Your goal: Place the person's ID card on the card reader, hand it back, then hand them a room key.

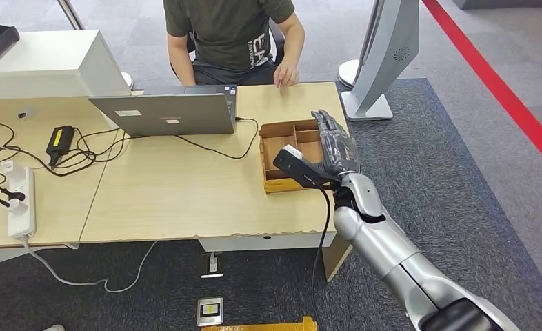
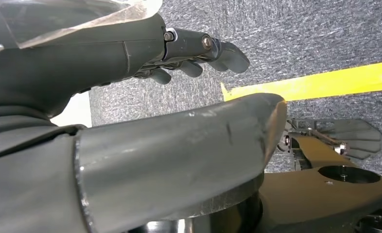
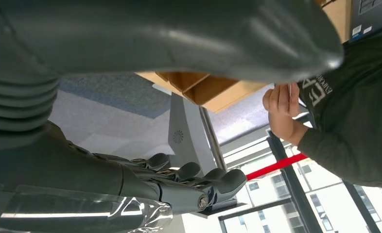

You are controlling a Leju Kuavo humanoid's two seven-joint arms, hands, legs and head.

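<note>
Briefly, landmark: the brown compartment tray [image 1: 276,148] stood on the wooden surface [image 1: 178,193] toward its right end; places below are given relative to it.
Power strip: a white power strip [image 1: 20,203] lay far left of the tray, near the surface's left end, with a white cable running off the front edge.
Adapter and cables: a black power adapter [image 1: 60,140] lay well left of the tray amid tangled black cables.
Laptop: a grey laptop [image 1: 168,110] stood left of the tray and a little farther back, lid open away from the camera; a black cable ran from it toward the tray.
Person: a person in a dark green shirt [image 1: 230,34] sat behind the surface, beyond the tray; the person's hand [image 1: 286,72] rested at the far edge, just behind the tray.
Right hand: the right hand [image 1: 330,148] hovered over the tray's right side, fingers [image 3: 218,182] extended and slightly spread, thumb held apart, holding nothing.
ID card and room key: neither could be made out; the tray's contents were too unclear to tell.
Stand: a grey floor stand [image 1: 385,55] rose right of the tray, beyond the surface's end.
Left hand: the left hand [image 2: 189,58] hung above grey carpet beside a yellow floor line [image 2: 325,82], fingers loosely extended, gripping nothing.
</note>
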